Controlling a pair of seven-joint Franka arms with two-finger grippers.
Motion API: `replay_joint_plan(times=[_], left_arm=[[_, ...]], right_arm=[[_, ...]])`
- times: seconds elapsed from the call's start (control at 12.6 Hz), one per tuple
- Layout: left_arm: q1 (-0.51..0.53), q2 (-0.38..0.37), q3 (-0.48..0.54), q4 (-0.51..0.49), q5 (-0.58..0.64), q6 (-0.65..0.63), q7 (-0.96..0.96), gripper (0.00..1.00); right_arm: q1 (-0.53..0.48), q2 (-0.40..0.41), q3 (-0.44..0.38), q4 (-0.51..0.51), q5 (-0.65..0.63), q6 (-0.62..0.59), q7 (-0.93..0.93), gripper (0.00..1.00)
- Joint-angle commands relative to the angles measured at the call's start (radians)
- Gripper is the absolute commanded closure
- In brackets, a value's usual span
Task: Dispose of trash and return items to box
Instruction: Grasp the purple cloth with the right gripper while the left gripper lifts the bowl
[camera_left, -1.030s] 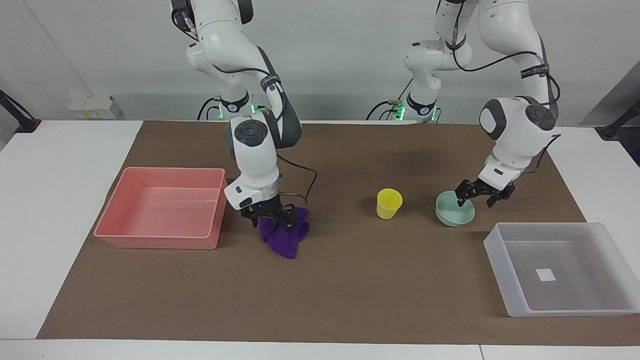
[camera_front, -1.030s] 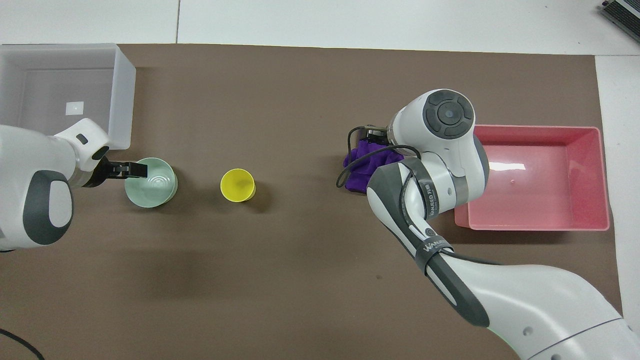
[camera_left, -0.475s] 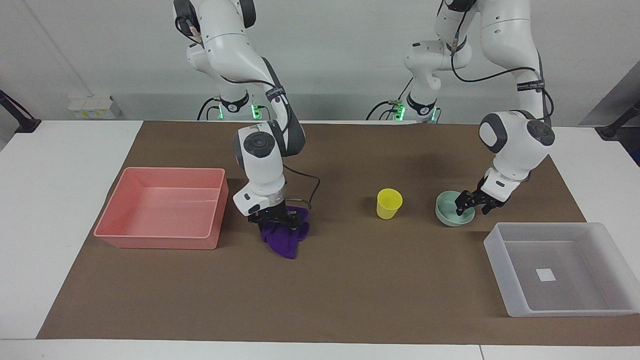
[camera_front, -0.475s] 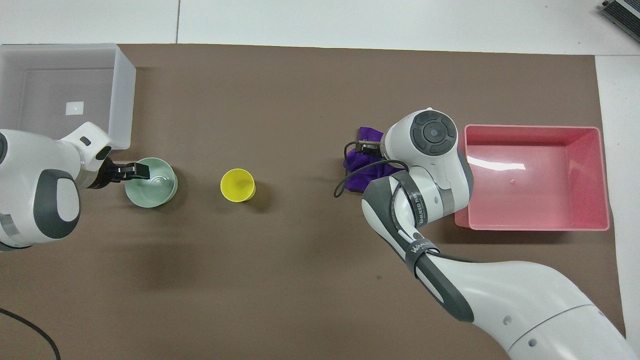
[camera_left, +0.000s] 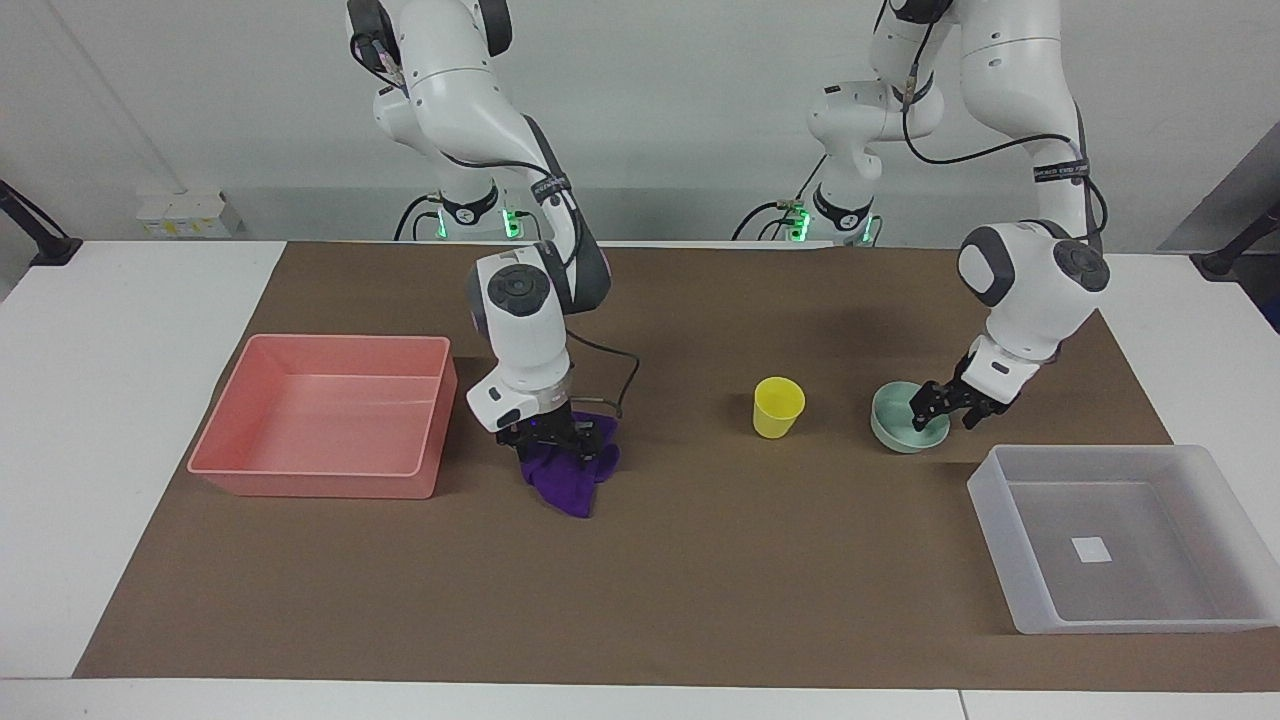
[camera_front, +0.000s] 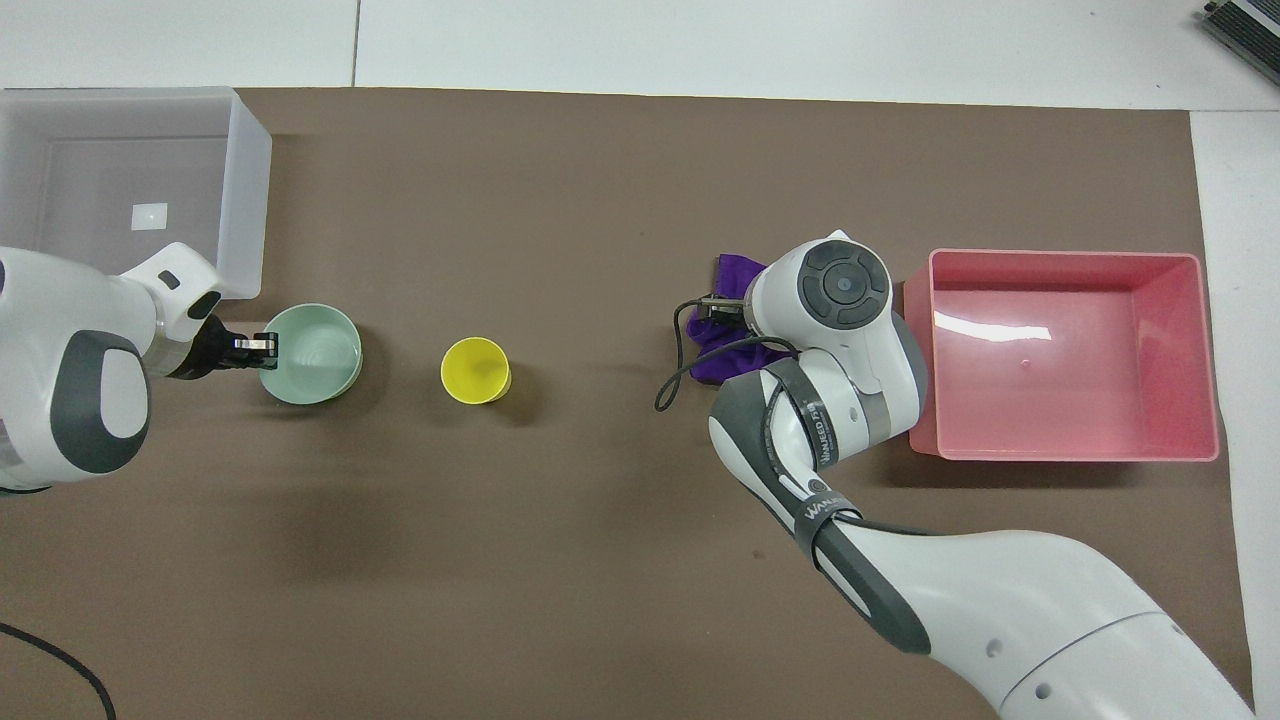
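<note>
— Where's your left gripper (camera_left: 945, 412)?
— Clamped on the mint-green bowl's (camera_left: 903, 424) rim, beside the yellow cup (camera_left: 778, 406).
— And your right gripper (camera_left: 553, 436)?
— Spread wide, pressed onto the purple cloth (camera_left: 566, 478) beside the pink bin (camera_left: 330, 483).

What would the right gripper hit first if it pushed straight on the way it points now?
The right gripper points down and is already on the purple cloth, so that comes first, with the brown mat directly beneath. Whether it already presses through to the mat is unclear.
</note>
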Motion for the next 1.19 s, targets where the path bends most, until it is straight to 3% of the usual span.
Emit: replay_joint_plan(times=[0.0,0.08,0.16,0.32,0.63,0.79,0.87,1.11], left_arm=[[0.011,-0.031,-0.003,0.085,-0.013,-0.092,0.025,1.00],[0.014,-0.026,-0.003,0.132,-0.013,-0.114,0.026,1.00],[0.024,-0.014,-0.003,0.186,-0.013,-0.138,0.026,1.00],[0.039,0.029,-0.003,0.276,-0.012,-0.146,0.022,1.00],[0.069,0.124,-0.002,0.471,0.013,-0.164,0.017,1.00],[0.096,0.283,-0.002,0.757,0.089,-0.320,0.017,1.00],[0.131,0.347,-0.008,0.851,0.094,-0.345,0.019,1.00],[0.204,0.490,-0.032,0.965,0.096,-0.307,0.023,1.00]], right_arm=[[-0.004,-0.015,0.004,-0.036,0.012,0.044,-0.013,0.09],[-0.005,-0.014,0.004,-0.036,0.012,0.044,-0.005,0.43],[-0.005,-0.014,0.004,-0.034,0.012,0.040,-0.005,0.65],[-0.005,-0.014,0.004,-0.031,0.012,0.029,-0.002,0.98],[-0.010,-0.041,0.004,-0.008,0.024,-0.040,0.006,1.00],[-0.034,-0.103,0.002,-0.005,0.025,-0.104,0.003,1.00],[-0.040,-0.127,0.002,-0.005,0.025,-0.124,0.003,1.00],[-0.043,-0.178,-0.011,0.019,0.028,-0.158,0.006,1.00]])
